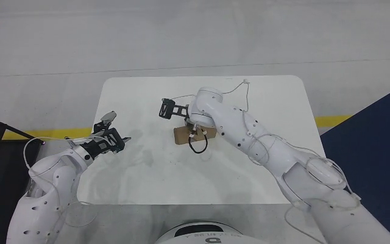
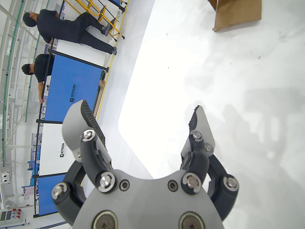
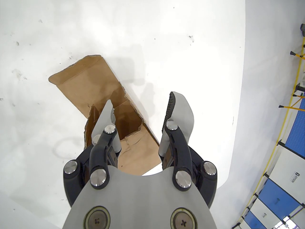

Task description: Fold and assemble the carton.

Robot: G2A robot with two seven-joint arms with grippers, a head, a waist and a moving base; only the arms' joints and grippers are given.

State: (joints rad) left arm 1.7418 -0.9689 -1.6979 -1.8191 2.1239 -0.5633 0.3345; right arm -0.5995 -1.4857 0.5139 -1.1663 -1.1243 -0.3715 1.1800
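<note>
A small brown carton [image 1: 182, 135] lies near the middle of the white table [image 1: 274, 97], partly opened, with one flap flat on the surface. In the right wrist view the carton [image 3: 95, 91] shows an open cavity and torn edges. My right gripper [image 1: 163, 108] hovers above it, open and holding nothing; one finger [image 3: 108, 113] overlaps the cavity and the other sits past the carton's wall. My left gripper [image 1: 117, 129] is over the table's left side, well apart from the carton [image 2: 236, 3], open and empty [image 2: 140, 110].
A black cable loop [image 1: 198, 146] hangs from the right wrist beside the carton. The table's rounded left corner [image 2: 124, 129] lies beyond the left gripper. Bare tabletop stretches on all sides of the carton.
</note>
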